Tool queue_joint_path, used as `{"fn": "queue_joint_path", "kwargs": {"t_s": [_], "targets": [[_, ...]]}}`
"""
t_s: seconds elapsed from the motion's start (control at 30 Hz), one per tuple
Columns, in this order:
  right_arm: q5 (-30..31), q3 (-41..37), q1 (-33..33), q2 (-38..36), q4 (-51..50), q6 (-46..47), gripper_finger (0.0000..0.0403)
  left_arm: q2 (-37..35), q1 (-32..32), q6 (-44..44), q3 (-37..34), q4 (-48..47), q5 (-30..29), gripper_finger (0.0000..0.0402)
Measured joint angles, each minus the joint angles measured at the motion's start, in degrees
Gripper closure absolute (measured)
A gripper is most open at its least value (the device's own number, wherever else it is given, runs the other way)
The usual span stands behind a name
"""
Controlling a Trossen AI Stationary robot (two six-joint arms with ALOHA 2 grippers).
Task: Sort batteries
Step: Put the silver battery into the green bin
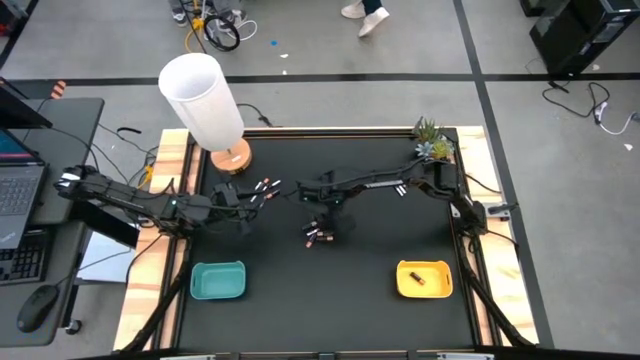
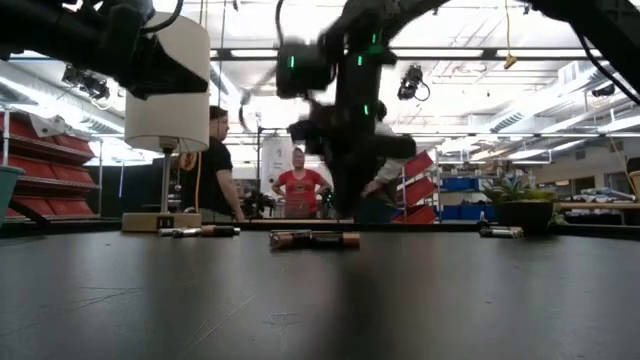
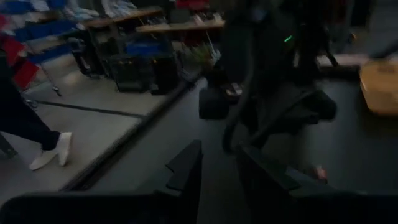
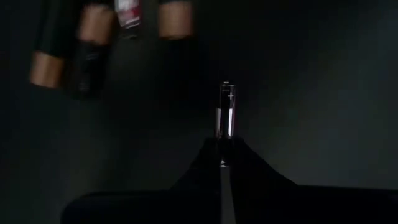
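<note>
Batteries point(image 1: 266, 187) lie in loose clusters on the black table point(image 1: 330, 290): one at centre-left of the high view beside the left gripper point(image 1: 243, 200), one at centre point(image 1: 318, 236) under the right gripper point(image 1: 328, 222). Left gripper's fingers point(image 3: 186, 171) stand narrowly apart in its wrist view, nothing visibly between them. Only the right wrist view shows the right gripper point(image 4: 222, 163) clamped on a thin dark battery point(image 4: 225, 111); low view blurs it. Teal tray point(image 1: 218, 281) lower left looks bare; yellow tray point(image 1: 424, 279) lower right holds one dark piece.
</note>
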Motion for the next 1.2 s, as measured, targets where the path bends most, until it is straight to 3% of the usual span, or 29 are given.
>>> {"fn": "queue_joint_path", "kwargs": {"t_s": [0.17, 0.37, 0.7, 0.9, 1.2], "targets": [[0.8, -0.3, 0.8, -5.7, 7.9, 5.0, 0.0401, 2.6, 0.0, 3.5, 0.0, 6.6, 0.1, 0.0271], [4.7, -14.1, 4.6, -16.1, 34.5, 5.4, 0.0402, 6.7, 0.0, 1.3, 0.0, 10.0, 1.1, 0.0245], [8.6, -28.7, 6.4, -21.4, 61.3, 7.0, 0.0403, 15.3, 0.0, 0.7, 0.0, 22.1, 6.0, 0.0229], [7.6, -29.6, 7.8, -21.3, 67.4, 6.5, 0.0403, 20.7, 0.1, 1.1, 3.3, 23.9, 4.6, 0.0193], [7.5, -29.7, 8.7, -21.2, 69.0, 6.7, 0.0403, 27.4, 0.1, 4.9, 7.4, 25.5, 3.2, 0.0190]]}}
